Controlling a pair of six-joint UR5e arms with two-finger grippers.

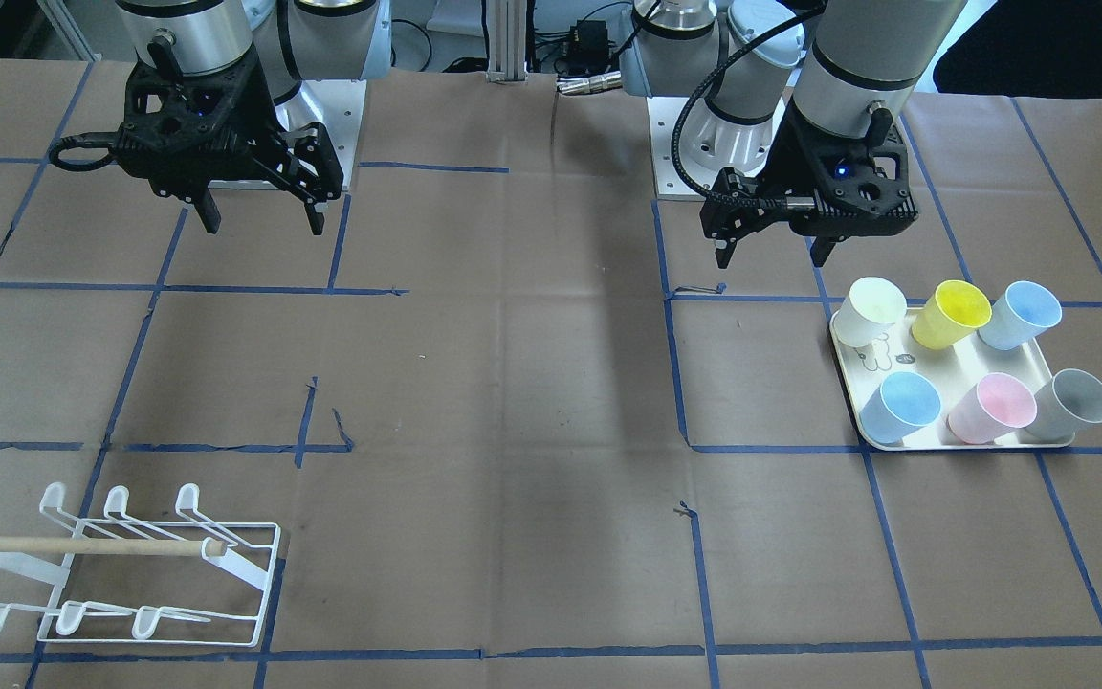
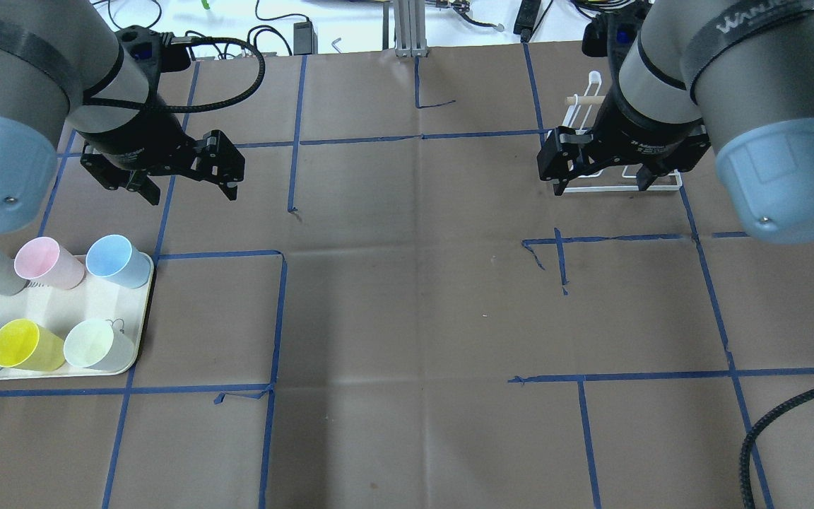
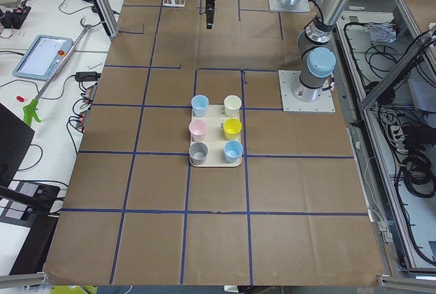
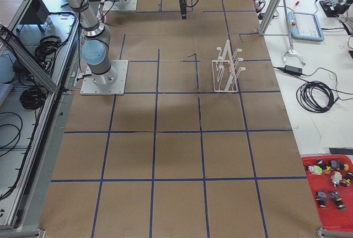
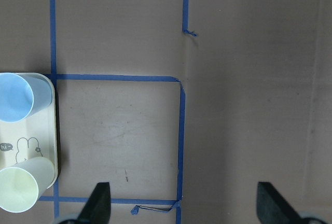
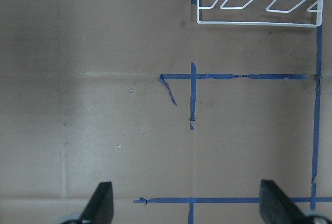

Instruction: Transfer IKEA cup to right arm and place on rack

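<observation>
Surface: brown-papered table is lying open between the two stations.
Cups: six cups are standing mouth-up on the cream tray, on the left arm's side.
Rack: rack is sitting well apart on the right arm's side, holding nothing, which is probably why a hand-over is needed.
Left gripper: hovering raised beside the tray, fingers spread, carrying nothing.
Right gripper: hanging near the rack, likewise spread and empty.
Stage: no cup is being gripped yet.

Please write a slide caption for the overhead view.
Left gripper and right gripper hang open and empty; six cups stand on the tray; the rack sits beyond the right gripper.
</observation>
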